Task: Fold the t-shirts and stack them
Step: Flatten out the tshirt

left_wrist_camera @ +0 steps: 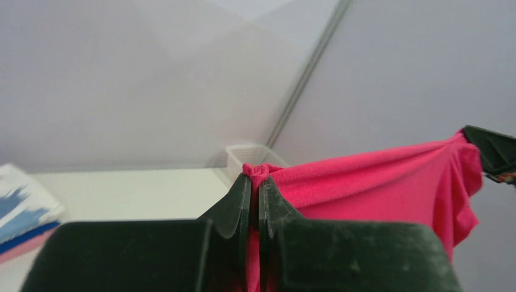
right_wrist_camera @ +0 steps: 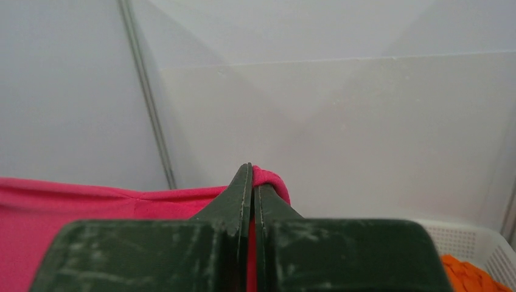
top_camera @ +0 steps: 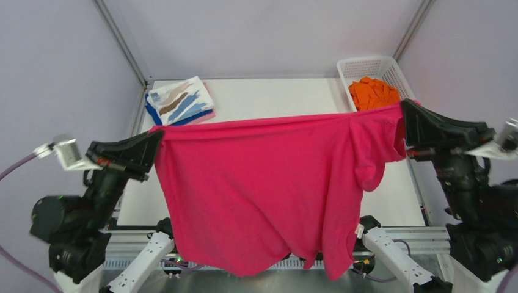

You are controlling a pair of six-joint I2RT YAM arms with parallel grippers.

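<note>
Nearest, the magenta t-shirt [top_camera: 262,189] hung stretched in the air above the bench [top_camera: 275,97], top edge taut, lower part drooping past the near edge. Step judged: spreading it out before the fold. The next move probably calls for both arms lowering together to lay it flat. Basket [top_camera: 372,64] at far right corner held an orange shirt [top_camera: 374,91]; folded stack [top_camera: 180,102] at far left corner. Left gripper [top_camera: 157,137] and right gripper [top_camera: 408,119] were each clamped tight on an opposite top corner, cloth bunched between the jaws.
</note>
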